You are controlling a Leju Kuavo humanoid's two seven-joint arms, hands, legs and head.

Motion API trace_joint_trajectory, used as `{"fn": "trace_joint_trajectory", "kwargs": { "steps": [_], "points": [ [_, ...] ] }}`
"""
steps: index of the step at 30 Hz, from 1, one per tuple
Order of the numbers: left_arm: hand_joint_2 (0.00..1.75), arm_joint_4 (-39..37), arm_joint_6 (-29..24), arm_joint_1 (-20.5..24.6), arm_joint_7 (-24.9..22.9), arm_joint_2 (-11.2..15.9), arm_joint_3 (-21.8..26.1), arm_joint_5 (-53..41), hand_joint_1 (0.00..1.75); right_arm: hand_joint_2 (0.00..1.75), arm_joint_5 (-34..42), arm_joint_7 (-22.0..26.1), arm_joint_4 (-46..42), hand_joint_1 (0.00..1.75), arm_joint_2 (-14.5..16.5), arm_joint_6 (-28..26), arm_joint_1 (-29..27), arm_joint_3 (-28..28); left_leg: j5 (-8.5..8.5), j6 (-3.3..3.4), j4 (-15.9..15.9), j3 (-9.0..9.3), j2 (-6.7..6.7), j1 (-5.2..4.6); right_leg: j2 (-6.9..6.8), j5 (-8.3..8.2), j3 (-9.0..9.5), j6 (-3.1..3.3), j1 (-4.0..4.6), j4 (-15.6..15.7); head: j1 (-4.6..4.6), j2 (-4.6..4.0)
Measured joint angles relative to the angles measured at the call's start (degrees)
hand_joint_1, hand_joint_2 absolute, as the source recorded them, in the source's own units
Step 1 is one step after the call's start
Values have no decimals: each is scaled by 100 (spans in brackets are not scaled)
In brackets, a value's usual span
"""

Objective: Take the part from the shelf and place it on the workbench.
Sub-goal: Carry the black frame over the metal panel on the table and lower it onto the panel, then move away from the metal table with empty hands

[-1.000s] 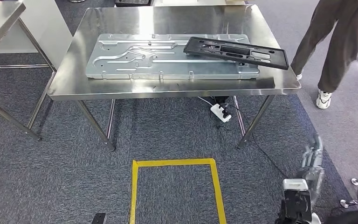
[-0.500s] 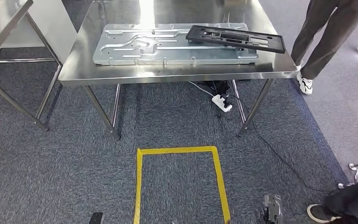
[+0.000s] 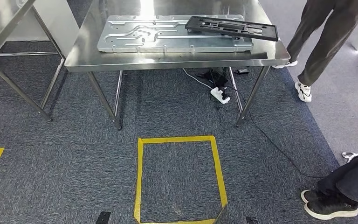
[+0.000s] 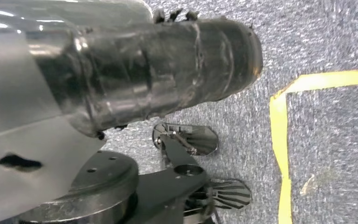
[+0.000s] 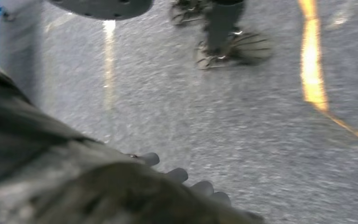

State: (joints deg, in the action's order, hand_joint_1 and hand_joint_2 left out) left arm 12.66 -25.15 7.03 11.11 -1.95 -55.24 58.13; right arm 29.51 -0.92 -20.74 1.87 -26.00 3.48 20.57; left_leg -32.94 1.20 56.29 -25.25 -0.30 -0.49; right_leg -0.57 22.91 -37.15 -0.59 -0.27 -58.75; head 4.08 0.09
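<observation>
Black part (image 3: 231, 27) rests on the table (image 3: 168, 63); both robot hands are open and empty; judged next: turn toward the shelf.

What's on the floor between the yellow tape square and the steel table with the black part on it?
In the head view, bare grey carpet lies between the yellow tape square and the steel table. A white power strip sits under the table.

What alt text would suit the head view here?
A stainless steel workbench carries a long embossed grey sheet-metal panel with a flat black plastic frame lying across its right end. On the grey carpet below is a yellow tape square; a person's legs stand at right.
</observation>
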Motion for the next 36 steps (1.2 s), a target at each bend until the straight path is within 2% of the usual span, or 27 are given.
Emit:
{"fn": "trace_joint_trajectory", "kwargs": {
  "steps": [2, 3, 4, 6, 7, 8, 9, 10, 12, 13, 14, 17, 18, 20, 22, 23, 24, 25, 26, 28, 29, 30, 32, 33, 34, 36],
  "points": [
    [0, 0, 33, -6, -72, 0, -1, 0, 0, 0, -70, -62, 107, 0, 14, 25, 21, 118, 68, 97, -50, -57, 14, 10, 5, -41, -30, -69, -8, 2, -3, 0],
    [0, 0, 49, -12, -115, 1, -1, 0, 0, 0, -103, -52, 155, 0, 18, 50, 25, 170, 127, 144, -64, -97, 26, 22, 16, 59, -85, -94, -14, -104, -12, 0],
    [0, 0, 56, -18, -146, 1, -1, 2, 0, 0, -141, -26, 197, 0, 22, 78, 26, 221, 192, 184, -76, -149, 42, 33, 27, 248, -183, -114, -20, -333, -21, 0],
    [0, 0, 61, -20, -175, 3, -1, 24, 0, 0, -245, 35, 271, 0, 32, 144, 30, 333, 297, 223, -69, -281, 63, 37, 38, 769, -446, -145, -35, -1082, -36, 0],
    [0, 0, 58, -22, -175, 3, -1, 45, 0, 0, -299, 54, 300, 0, 39, 170, 34, 387, 345, 222, -57, -343, 67, 35, 38, 955, -528, -163, -41, -1419, -37, 0],
    [0, 0, 56, -26, -175, 4, -1, 70, 0, 0, -346, 65, 327, 0, 44, 191, 39, 437, 387, 212, -40, -405, 56, 34, 39, 1044, -520, -177, -46, -1595, -37, 0],
    [0, 0, 52, -30, -174, 6, -1, 92, 0, 0, -387, 71, 348, 0, 49, 208, 43, 478, 424, 198, -15, -463, 36, 37, 42, 1029, -395, -184, -54, -1551, -37, 0],
    [0, 0, 49, -33, -175, 7, -1, 107, 0, 0, -432, 74, 367, 0, 52, 222, 46, 516, 451, 179, 19, -515, 8, 41, 58, 923, -142, -184, -66, -1258, -38, 0],
    [0, 0, 46, -33, -184, 10, -1, 122, 0, 0, -534, 78, 400, 0, 57, 256, 60, 599, 479, 139, 116, -628, -52, 40, 201, 714, 442, -163, -88, -408, -35, 0],
    [0, 0, 51, -28, -197, 13, -1, 123, 0, 0, -595, 79, 419, 0, 63, 270, 70, 653, 489, 113, 159, -675, -76, 34, 254, 656, 629, -138, -91, -103, -31, 0],
    [0, 0, 63, -23, -213, 16, -1, 118, 0, 0, -648, 80, 439, 0, 69, 279, 79, 714, 502, 82, 187, -709, -103, 30, 289, 648, 704, -112, -84, 43, -23, 0],
    [0, 0, 122, -24, -249, 37, -1, 71, 0, 0, -762, 76, 497, 0, 87, 281, 86, 912, 542, -32, 202, -765, -178, 44, 164, 602, 696, 2, -68, 81, -17, 0],
    [0, 0, 140, -28, -251, 46, -1, 56, 0, 0, -781, 70, 512, 0, 90, 283, 88, 969, 481, -67, 274, -808, -160, 51, 116, 574, 692, 47, -74, 97, -9, 0],
    [0, 0, 172, -33, -249, 62, -1, 21, 0, 0, -802, 45, 537, 0, 93, 298, 94, 1071, 160, -125, 744, -1025, -86, 71, 14, 527, 662, 120, -82, 119, 23, 0],
    [0, 0, 204, -33, -251, 67, -3, -14, 0, 0, -835, -2, 566, 0, 95, 324, 96, 1174, -207, -172, 1482, -1337, -50, 81, -92, 506, 616, 145, -64, 115, 45, 0],
    [0, 0, 218, -36, -258, 74, -5, -29, 0, 0, -860, -36, 584, 0, 95, 341, 96, 1223, -276, -185, 1723, -1422, -41, 83, -150, 501, 602, 149, -56, 111, 44, 0],
    [0, 0, 234, -39, -268, 81, -10, -43, 0, 0, -886, -71, 600, 0, 95, 360, 96, 1268, -234, -187, 1759, -1406, -28, 84, -206, 499, 596, 148, -51, 106, 46, 0],
    [0, 0, 250, -44, -278, 92, -16, -54, 0, 0, -914, -107, 613, 0, 96, 375, 99, 1308, -86, -178, 1550, -1269, 3, 83, -261, 499, 598, 147, -46, 101, 45, 0],
    [0, 0, 264, -46, -287, 108, -23, -64, 0, 0, -935, -141, 622, 0, 96, 387, 105, 1343, 115, -156, 1164, -1046, 78, 79, -313, 501, 606, 145, -41, 98, 46, 0],
    [0, 0, 287, -32, -286, 135, -37, -76, 0, 0, -960, -198, 634, 0, 98, 394, 117, 1405, 369, -93, 406, -650, 311, 36, -404, 506, 612, 119, -11, 88, 44, 0],
    [0, 0, 293, -21, -276, 145, -44, -81, 0, 0, -963, -222, 643, 0, 99, 394, 123, 1437, 406, -60, 210, -565, 386, 12, -452, 507, 608, 95, 6, 83, 40, 0],
    [0, 0, 296, -15, -263, 151, -51, -82, 0, 0, -963, -243, 652, 0, 101, 394, 130, 1466, 395, -34, 149, -564, 399, -8, -505, 504, 605, 70, 20, 81, 38, 0],
    [0, 0, 294, -28, -235, 160, -64, -76, 0, 0, -965, -279, 668, 0, 102, 394, 143, 1513, 434, 27, 113, -592, 291, 4, -583, 511, 610, 13, 26, 78, 33, 0],
    [0, 0, 291, -41, -225, 164, -67, -70, 0, 0, -971, -293, 672, 0, 102, 395, 149, 1527, 461, 61, 85, -590, 240, 20, -515, 565, 594, -20, 21, 27, 29, 0],
    [0, 0, 287, -47, -216, 167, -68, -64, 0, 0, -982, -304, 675, 0, 102, 397, 154, 1538, 492, 98, 56, -584, 193, 38, -391, 686, 535, -50, 15, -122, 19, 0],
    [0, 0, 279, -43, -203, 172, -70, -55, 0, 0, -1027, -321, 686, 0, 101, 405, 157, 1570, 539, 156, 35, -604, 90, 51, -96, 1063, 271, -86, -4, -739, -1, 0]
  ]
}}
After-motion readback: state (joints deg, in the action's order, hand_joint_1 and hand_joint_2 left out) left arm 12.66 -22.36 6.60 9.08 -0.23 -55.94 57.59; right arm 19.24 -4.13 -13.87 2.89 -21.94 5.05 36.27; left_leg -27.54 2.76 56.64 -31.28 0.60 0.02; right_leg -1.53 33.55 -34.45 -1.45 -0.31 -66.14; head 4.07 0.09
